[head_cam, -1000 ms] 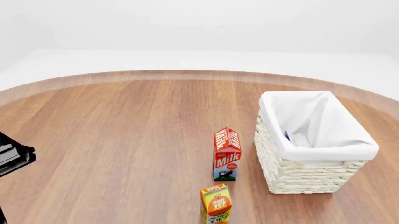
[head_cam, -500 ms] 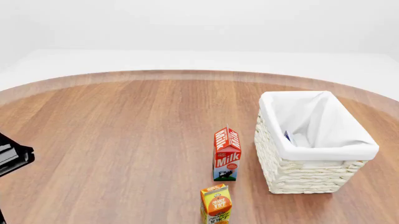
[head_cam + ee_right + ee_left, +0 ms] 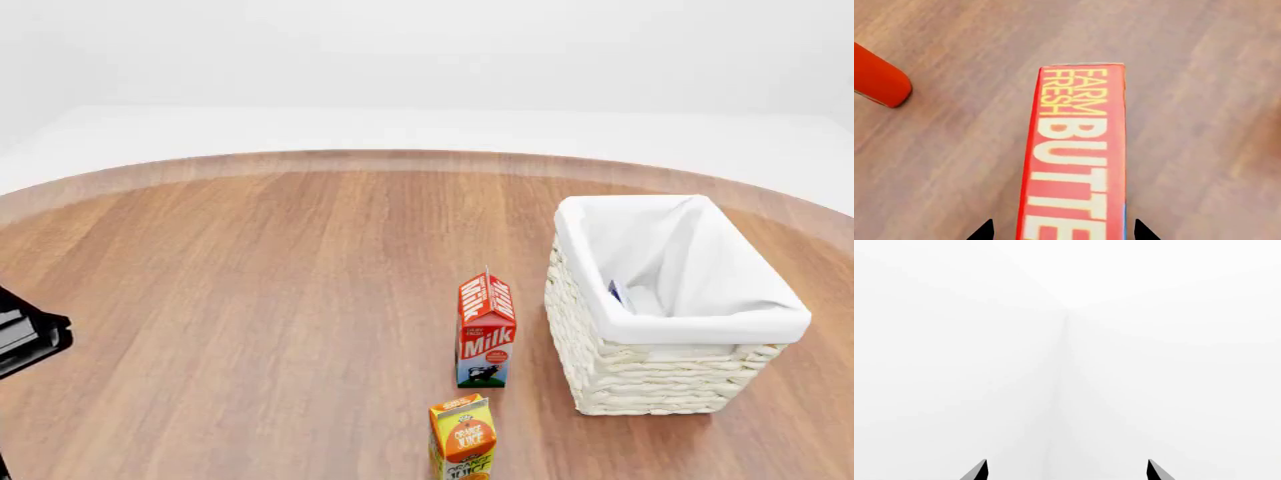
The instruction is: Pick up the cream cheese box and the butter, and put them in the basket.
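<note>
The butter, a red box with yellow "FARM FRESH BUTTER" lettering, lies on the wooden table in the right wrist view. My right gripper is open, with one jaw on each side of the box's near end and a small gap on both sides. The butter and the right gripper are out of the head view. The basket stands at the right of the table. A small blue-and-white bit, the cream cheese box, shows inside it against the liner. My left gripper is open and empty, facing blank white.
A red milk carton stands just left of the basket, with an orange juice carton in front of it. A black part of my left arm shows at the far left edge. A red object lies near the butter.
The black left arm part in the head view has edged slightly toward the left edge. The basket and cartons have not moved.
</note>
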Controlling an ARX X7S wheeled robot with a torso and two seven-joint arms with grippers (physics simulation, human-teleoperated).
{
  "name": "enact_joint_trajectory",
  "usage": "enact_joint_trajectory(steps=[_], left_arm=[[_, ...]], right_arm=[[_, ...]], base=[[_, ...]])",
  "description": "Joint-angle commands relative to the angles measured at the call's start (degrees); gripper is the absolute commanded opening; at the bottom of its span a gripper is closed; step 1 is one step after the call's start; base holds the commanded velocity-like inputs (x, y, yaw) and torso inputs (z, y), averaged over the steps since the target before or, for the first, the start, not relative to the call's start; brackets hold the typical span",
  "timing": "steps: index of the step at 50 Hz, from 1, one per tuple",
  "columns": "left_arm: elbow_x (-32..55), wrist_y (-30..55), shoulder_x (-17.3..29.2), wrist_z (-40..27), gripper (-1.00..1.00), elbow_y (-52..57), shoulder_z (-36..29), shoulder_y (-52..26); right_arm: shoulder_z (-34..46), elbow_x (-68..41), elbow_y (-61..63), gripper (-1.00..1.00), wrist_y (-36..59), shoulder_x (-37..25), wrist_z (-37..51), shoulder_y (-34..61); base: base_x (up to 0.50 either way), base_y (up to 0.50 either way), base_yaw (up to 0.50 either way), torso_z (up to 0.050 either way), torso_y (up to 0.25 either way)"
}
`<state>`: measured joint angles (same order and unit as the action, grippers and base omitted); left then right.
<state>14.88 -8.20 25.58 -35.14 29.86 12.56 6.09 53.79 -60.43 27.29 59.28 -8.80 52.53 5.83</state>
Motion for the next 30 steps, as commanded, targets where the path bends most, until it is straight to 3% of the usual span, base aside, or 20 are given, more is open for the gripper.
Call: enact_joint_trajectory(steps=[1, 30], left_arm=[[-0.26, -0.14, -1.07, 1.52, 1.00, -0.01, 1.58, 0.20], [-0.25, -0.45, -1.03, 1.33, 1.00, -0.40, 1.46, 0.16]], right_arm=[[-1.88, 0.04, -0.39, 1.00, -0.57, 1.06, -1.49, 0.22], [-0.60, -0.86, -5.94, 1.00, -2.23, 1.15, -4.86, 0.38]], base=[[0.00, 0.00, 0.00, 0.000, 0.000], [0.00, 0.00, 0.00, 0.000, 0.000]])
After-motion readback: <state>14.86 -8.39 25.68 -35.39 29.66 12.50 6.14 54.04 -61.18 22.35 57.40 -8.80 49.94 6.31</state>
